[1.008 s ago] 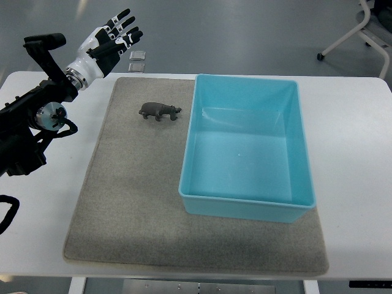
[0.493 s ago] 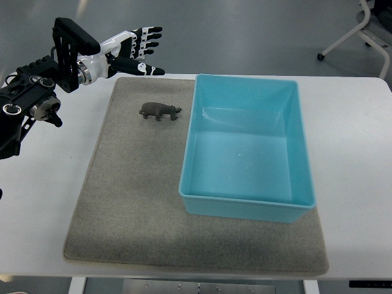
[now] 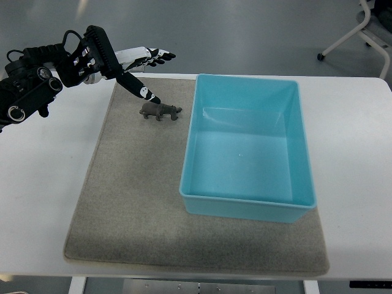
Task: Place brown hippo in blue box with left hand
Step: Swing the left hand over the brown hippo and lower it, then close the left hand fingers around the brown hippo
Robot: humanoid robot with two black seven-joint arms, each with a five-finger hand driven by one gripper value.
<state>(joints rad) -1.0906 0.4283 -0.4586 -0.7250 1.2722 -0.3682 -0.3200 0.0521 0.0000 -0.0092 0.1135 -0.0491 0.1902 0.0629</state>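
Observation:
A small brown hippo (image 3: 160,111) stands on the grey mat (image 3: 131,184), just left of the blue box (image 3: 248,147). The box is open-topped with nothing in it. My left hand (image 3: 147,70) reaches in from the upper left and hovers above and behind the hippo. Its fingers are spread and hold nothing, and the thumb tip (image 3: 153,98) points down close to the hippo's back. The right arm is out of view.
The mat and box rest on a white table (image 3: 355,159). A chair base (image 3: 361,30) stands on the floor beyond the far right corner.
My left hand has swung right and down from the far left corner, turning palm-down until its thumb is just above the hippo. The hippo and box have not moved.

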